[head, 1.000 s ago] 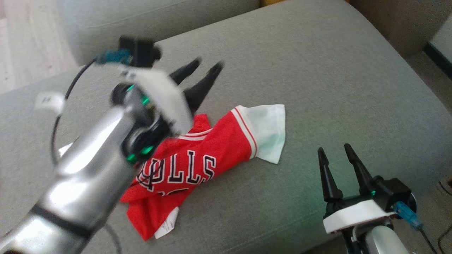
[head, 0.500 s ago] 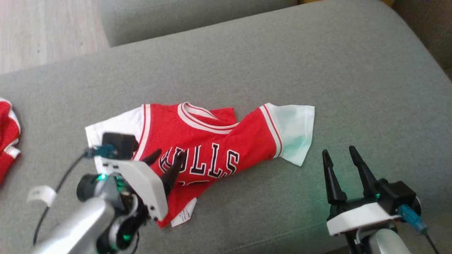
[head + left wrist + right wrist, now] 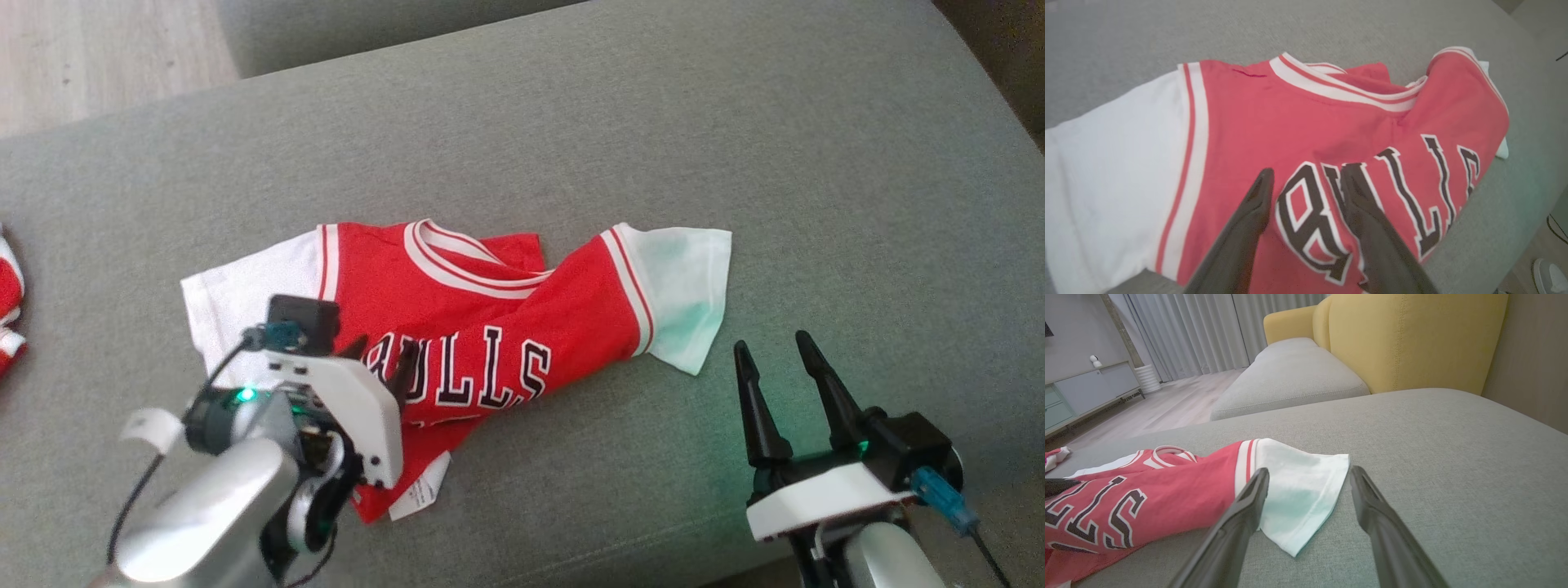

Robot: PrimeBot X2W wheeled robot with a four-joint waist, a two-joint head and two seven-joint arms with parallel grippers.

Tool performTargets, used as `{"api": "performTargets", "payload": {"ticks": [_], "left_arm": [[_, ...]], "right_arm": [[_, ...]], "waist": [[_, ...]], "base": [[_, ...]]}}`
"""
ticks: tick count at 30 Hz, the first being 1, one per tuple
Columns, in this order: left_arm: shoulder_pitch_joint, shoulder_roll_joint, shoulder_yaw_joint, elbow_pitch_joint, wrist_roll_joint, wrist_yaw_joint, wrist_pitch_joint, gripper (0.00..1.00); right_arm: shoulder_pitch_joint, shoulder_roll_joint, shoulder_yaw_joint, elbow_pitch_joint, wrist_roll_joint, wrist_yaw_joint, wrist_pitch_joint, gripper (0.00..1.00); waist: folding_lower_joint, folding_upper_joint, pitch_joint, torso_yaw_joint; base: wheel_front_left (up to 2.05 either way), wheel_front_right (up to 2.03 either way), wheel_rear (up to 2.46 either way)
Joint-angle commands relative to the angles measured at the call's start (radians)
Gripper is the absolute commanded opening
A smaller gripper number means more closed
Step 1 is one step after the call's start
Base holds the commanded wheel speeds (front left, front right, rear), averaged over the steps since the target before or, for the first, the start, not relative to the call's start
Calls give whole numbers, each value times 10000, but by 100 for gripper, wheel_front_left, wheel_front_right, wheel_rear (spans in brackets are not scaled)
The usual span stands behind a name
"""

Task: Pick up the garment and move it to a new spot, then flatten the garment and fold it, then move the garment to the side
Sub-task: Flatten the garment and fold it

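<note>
Down from well above the garment a second ago to just over its lettering: left gripper, jaws apart, tips either side of the letter B; contact with the cloth impossible to tell. Right gripper placed as before near the front edge of the seat cushion, jaws likewise apart, just beside the right sleeve but clear of it. Broad grey cushion, woven and faintly nubbly, rounded at the far right corner; pale wood floor beyond its far left corner, a second grey cushion, a mustard-yellow sofa back and long pleated curtains further off. Garment spread toward the front edge, left of centre: soft red jersey, white collar band with red stripes, white sleeves, black letters outlined in white, body creased and lapped over itself on the right, white label poking out at the hem. Scrap of other red cloth at the cushion's left edge.
</note>
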Motion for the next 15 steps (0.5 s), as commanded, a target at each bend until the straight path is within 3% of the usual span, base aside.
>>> {"api": "performTargets", "payload": {"ticks": [1,6,9,15], "left_arm": [[-532,112,276,-136,49,-76,41,0],[-790,109,-5,547,407,-213,-4,0],[-1172,150,90,678,817,-61,-426,0],[-2729,100,234,1112,1754,-78,-1090,0]], "right_arm": [[-389,-45,251,-261,-39,77,-109,100],[-405,-45,280,-235,19,77,-109,100],[-407,-45,237,-251,40,77,-109,100],[-549,-45,419,-294,107,77,-109,100]], "waist": [[0,0,-3,-61],[0,0,-11,-250],[0,0,17,-333],[0,0,309,-603]], "base": [[0,0,0],[0,0,0],[0,0,0],[0,0,0]]}}
